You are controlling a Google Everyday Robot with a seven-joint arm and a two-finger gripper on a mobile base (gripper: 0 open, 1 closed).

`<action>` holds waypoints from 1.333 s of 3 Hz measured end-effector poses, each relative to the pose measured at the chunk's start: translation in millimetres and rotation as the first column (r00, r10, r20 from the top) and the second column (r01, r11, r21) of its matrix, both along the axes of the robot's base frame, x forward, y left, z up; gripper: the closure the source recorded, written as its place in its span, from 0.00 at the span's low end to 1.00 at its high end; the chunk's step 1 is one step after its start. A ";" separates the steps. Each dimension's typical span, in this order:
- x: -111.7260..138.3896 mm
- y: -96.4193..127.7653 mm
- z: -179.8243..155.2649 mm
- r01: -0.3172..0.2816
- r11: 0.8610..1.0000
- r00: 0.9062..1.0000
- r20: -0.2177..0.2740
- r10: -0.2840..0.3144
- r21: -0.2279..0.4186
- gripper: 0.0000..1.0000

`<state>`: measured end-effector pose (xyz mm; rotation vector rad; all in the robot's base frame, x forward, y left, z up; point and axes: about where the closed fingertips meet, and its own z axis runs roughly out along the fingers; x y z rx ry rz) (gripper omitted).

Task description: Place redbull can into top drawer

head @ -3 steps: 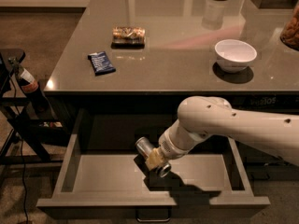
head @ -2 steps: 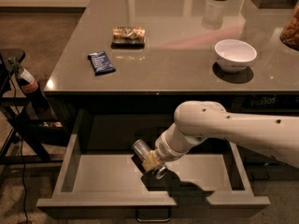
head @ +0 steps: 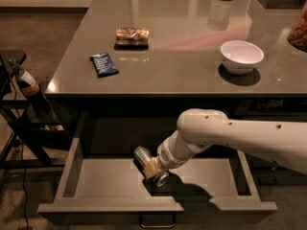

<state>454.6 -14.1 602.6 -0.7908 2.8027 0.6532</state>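
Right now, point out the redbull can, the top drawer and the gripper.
redbull can (head: pixel 142 154), camera view, its silver upper end.
top drawer (head: pixel 103 178), camera view, bare drawer floor.
gripper (head: pixel 153 168), camera view, between fingertips clamping the can, over the drawer.

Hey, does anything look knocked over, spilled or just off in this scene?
Nothing is spilled or broken. The only oddity is the redbull can, held on its side and tilted in the gripper, inside the open top drawer. The white bowl on the table sits upright.

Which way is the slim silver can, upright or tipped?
Tipped. The slim silver can lies slanted in the gripper, both round ends showing, over the open grey drawer.
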 end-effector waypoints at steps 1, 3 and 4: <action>0.0 0.0 0.0 0.000 1.000 1.000 0.000 0.000 0.000 0.81; 0.0 0.0 0.0 0.000 1.000 1.000 0.000 0.000 0.000 0.35; 0.0 0.0 0.0 0.000 1.000 1.000 0.000 0.000 0.000 0.11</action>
